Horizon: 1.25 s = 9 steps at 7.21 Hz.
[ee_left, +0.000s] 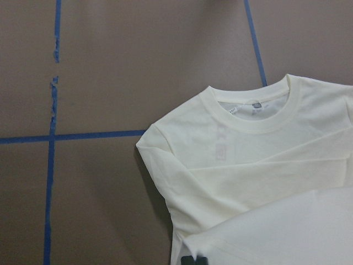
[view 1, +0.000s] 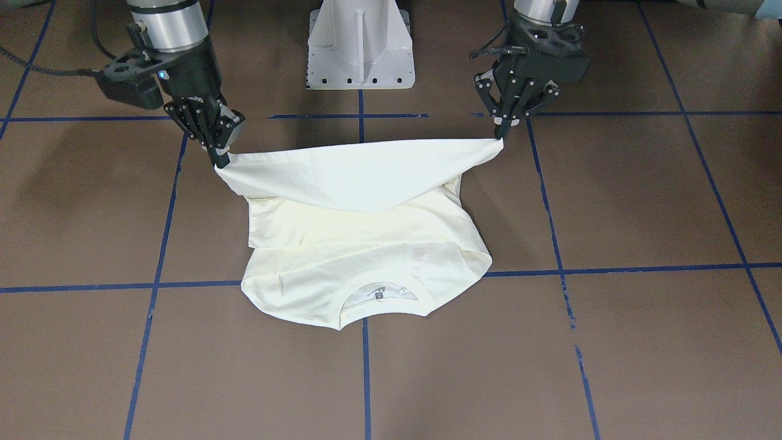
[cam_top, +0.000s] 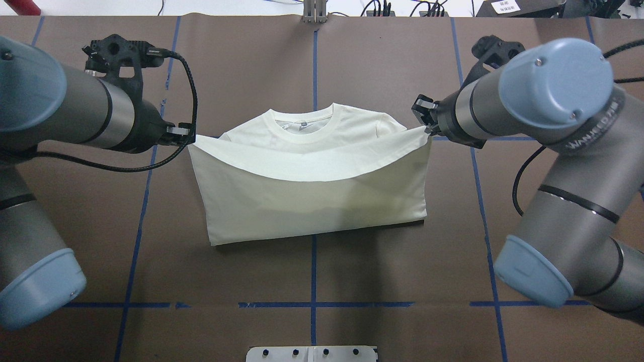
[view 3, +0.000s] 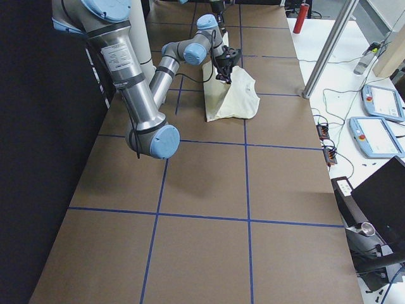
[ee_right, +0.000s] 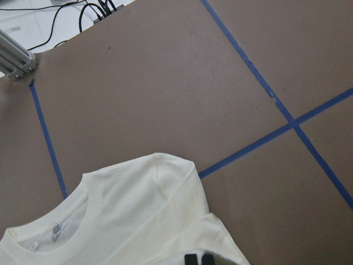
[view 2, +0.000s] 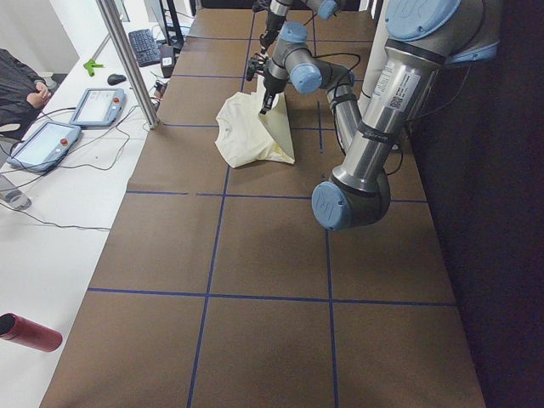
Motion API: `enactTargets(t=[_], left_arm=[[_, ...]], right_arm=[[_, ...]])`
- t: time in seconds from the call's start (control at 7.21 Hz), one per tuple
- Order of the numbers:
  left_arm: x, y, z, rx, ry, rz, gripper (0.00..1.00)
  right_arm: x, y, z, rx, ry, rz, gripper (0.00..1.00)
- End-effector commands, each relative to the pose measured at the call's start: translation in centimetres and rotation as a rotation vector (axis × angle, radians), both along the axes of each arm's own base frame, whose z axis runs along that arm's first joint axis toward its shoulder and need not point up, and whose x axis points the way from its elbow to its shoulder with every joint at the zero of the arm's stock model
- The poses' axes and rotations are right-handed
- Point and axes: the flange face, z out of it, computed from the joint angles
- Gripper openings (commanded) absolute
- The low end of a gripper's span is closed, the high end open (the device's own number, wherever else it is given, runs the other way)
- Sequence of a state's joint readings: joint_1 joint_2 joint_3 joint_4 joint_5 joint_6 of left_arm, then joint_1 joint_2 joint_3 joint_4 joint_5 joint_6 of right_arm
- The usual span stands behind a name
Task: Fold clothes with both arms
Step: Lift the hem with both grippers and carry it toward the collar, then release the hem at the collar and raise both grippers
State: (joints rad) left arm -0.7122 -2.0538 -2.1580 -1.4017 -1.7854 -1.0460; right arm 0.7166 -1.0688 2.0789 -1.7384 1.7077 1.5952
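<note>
Mid-fold, your left end effector (view 1: pixel 502 133) and right end effector (view 1: pixel 221 157) each clamp a hem corner of the shirt (cam_top: pixel 312 201) sagging between them; next you should carry it forward onto the collar (cam_top: pixel 303 125).

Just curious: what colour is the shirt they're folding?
The shirt is cream; the overhead view shows it best.
</note>
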Motion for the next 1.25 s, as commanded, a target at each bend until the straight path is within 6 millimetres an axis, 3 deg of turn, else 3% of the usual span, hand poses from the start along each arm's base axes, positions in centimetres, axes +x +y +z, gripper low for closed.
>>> enactTargets(t=[0.0,0.14,0.28,0.55,0.69,1.11], left_arm=[[3.4,-4.5,2.1,-0.014,-0.037,-0.016,0.00],[5.3,-6.5,4.2,-0.009,-0.049,-0.030,0.00],[7.7,-8.9,7.0,-0.008,-0.066,-0.043,0.00],[11.4,-12.0,11.9,0.010,-0.053,-0.045,0.00],[13.0,-13.6,13.0,0.004,-0.062,-0.047,0.00],[13.6,-14.2,13.7,0.015,-0.055,-0.050,0.00]], right_arm=[[-1.8,-6.5,1.7,-0.028,0.090,0.016,0.00],[-3.5,-8.6,3.5,-0.015,0.082,0.021,0.00],[-5.8,-10.9,6.8,-0.004,0.090,0.008,0.00],[-10.2,-15.1,10.2,0.008,0.094,0.006,0.00],[-11.3,-15.9,11.2,0.007,0.095,0.005,0.00],[-12.8,-14.9,11.7,0.011,0.102,-0.019,0.00]])
